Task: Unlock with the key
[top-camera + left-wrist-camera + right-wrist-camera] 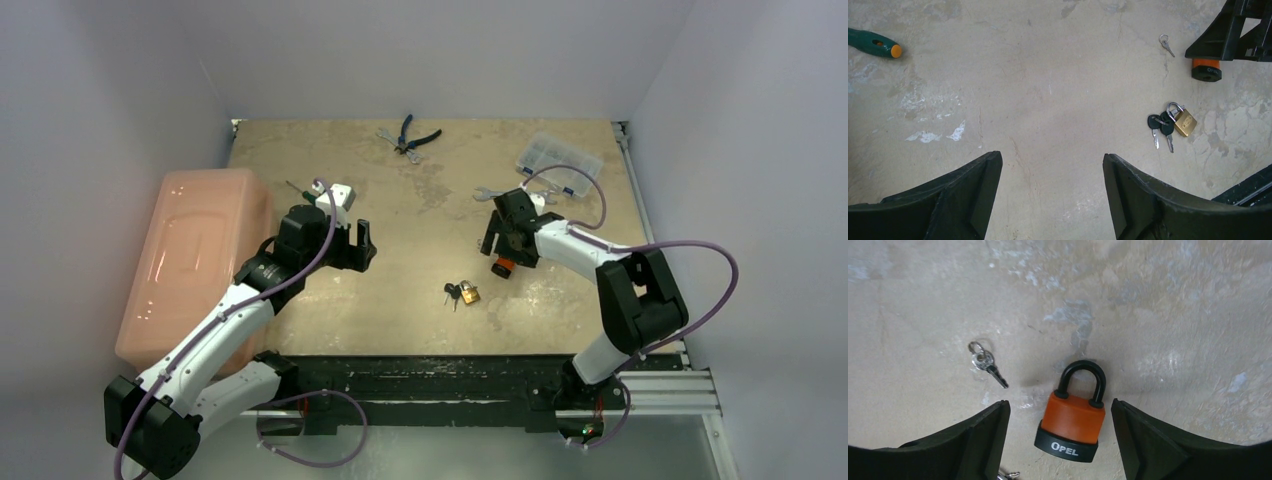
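Over the orange padlock (1071, 422), right claw (1058, 407) gapes empty.

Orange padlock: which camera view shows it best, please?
The right wrist view: the orange padlock lies whole and close between the open fingers, shackle shut, OPEL label readable. The top external view gives only a small orange spot; the left wrist view shows only its lower end, far off.

Top view: orange padlock (503, 267) partly under right gripper (507, 255), shackle hidden. Screwdriver (293, 186) mostly behind left arm (300, 235). Two keys by brass padlock (470, 294). Left wrist view: screwdriver cut by left edge, only handle end shows. Right wrist view: small metal bit (1008, 474) cut by btm edge, can't ID.
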